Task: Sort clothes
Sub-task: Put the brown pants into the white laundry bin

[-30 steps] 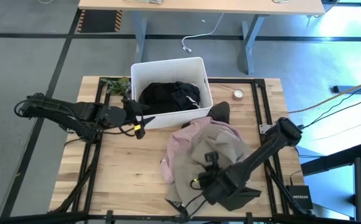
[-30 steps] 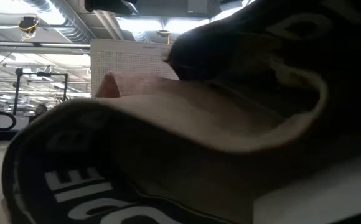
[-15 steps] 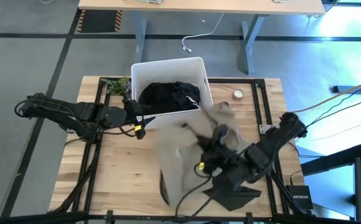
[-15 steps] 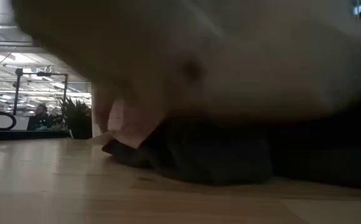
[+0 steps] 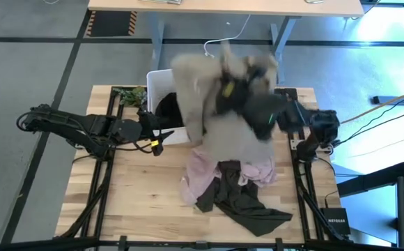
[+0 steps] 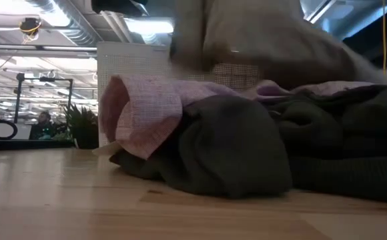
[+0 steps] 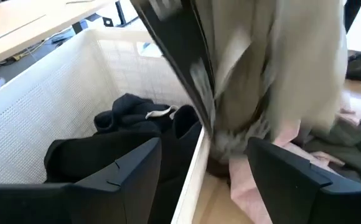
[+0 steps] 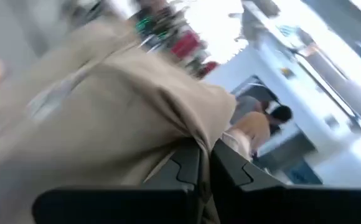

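Note:
My right gripper (image 5: 227,88) is shut on the beige-tan garment (image 5: 219,115), held high over the white bin (image 5: 153,78) and the table's far middle. The garment also shows in the low view (image 6: 260,40) and in the left wrist view (image 7: 292,74). A black garment (image 5: 167,108) lies in the bin. The dusty pink garment (image 5: 200,173) and a dark olive-grey one (image 5: 242,203) lie heaped on the table. My left gripper (image 5: 161,137) is open and empty at the bin's near left wall. My right gripper pinches a bunched fold of the beige-tan garment (image 8: 196,140) between its two shut fingers. The garment is lifted clear of the table and hangs slack below the gripper, over the bin's right part and the heap.
A small green plant (image 5: 129,94) lies at the far left beside the bin. Black frame rails (image 5: 104,174) run along both sides of the table. The near left of the tabletop (image 5: 139,195) is bare wood. A desk (image 5: 223,7) stands beyond the far edge.
My right gripper has risen fast from the near right of the table and swung toward the far edge, over the bin. It has carried the beige-tan garment up off the heap. The pink and olive-grey garments have stayed on the table and now lie uncovered.

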